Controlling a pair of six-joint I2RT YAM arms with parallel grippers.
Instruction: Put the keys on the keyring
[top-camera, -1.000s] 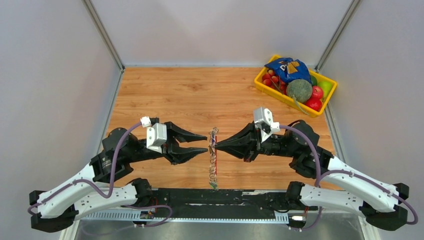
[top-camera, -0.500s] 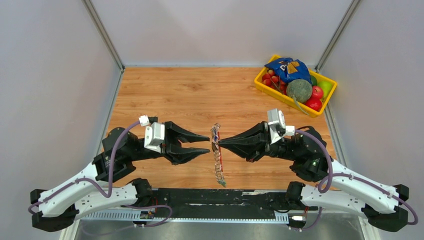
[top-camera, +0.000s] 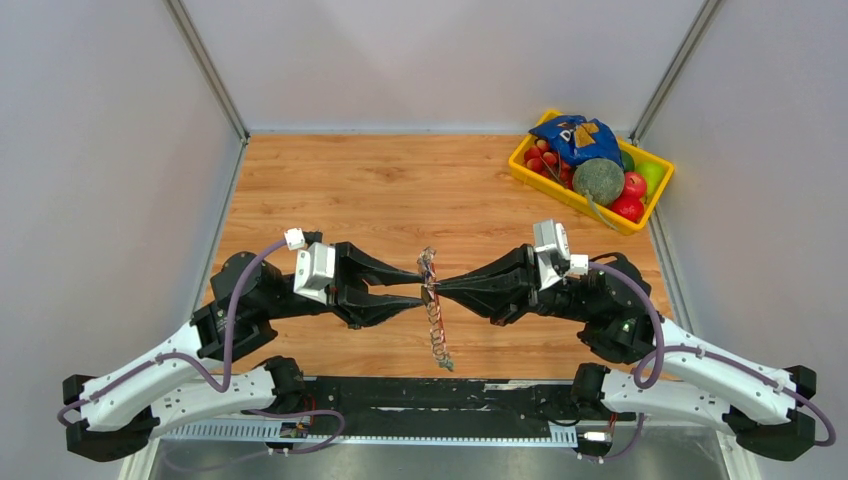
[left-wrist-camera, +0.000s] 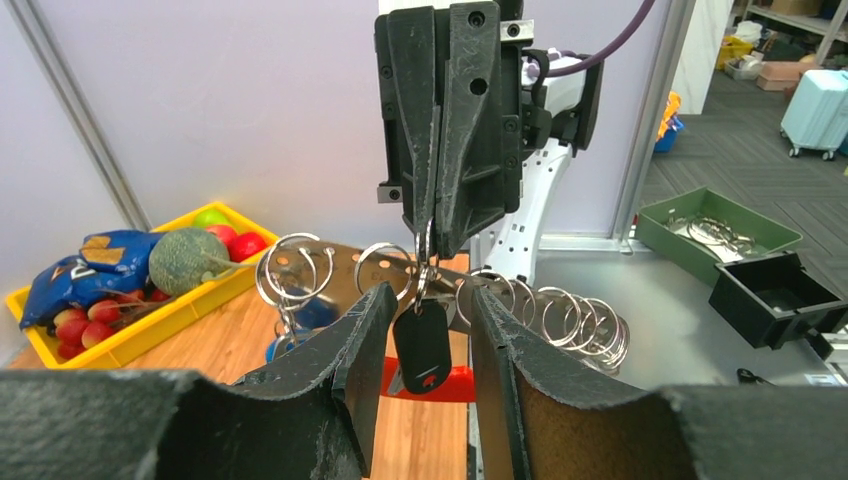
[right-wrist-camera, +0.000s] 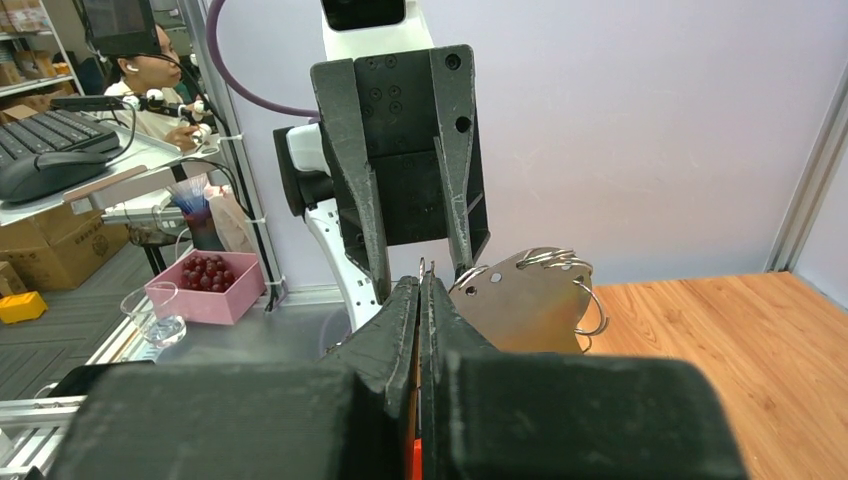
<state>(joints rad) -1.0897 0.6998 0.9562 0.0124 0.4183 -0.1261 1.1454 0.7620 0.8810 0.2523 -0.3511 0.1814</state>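
Observation:
My right gripper (top-camera: 442, 287) is shut on the keyring's small silver ring (left-wrist-camera: 425, 252), held above the table. The black-headed key (left-wrist-camera: 422, 345) hangs from that ring. My left gripper (top-camera: 419, 288) is open, its fingertips on either side of the black key without touching it (left-wrist-camera: 425, 320). The blue-headed key (left-wrist-camera: 300, 312) hangs behind a pair of larger rings. The strap (top-camera: 437, 335), with its red strip (left-wrist-camera: 450, 385), trails toward the near edge. In the right wrist view the ring's edge (right-wrist-camera: 422, 266) sticks out of my closed right gripper (right-wrist-camera: 421, 292).
A yellow tray (top-camera: 520, 170) with fruit and a blue bag sits at the back right. A thin perforated metal plate (right-wrist-camera: 520, 305) with several spare silver rings (left-wrist-camera: 575, 315) hangs beside the held ring. The arms' base rail runs along the near edge.
My left gripper has moved right, so its open jaws now flank the ring and black key. My right gripper rose a little, carrying the keyring.

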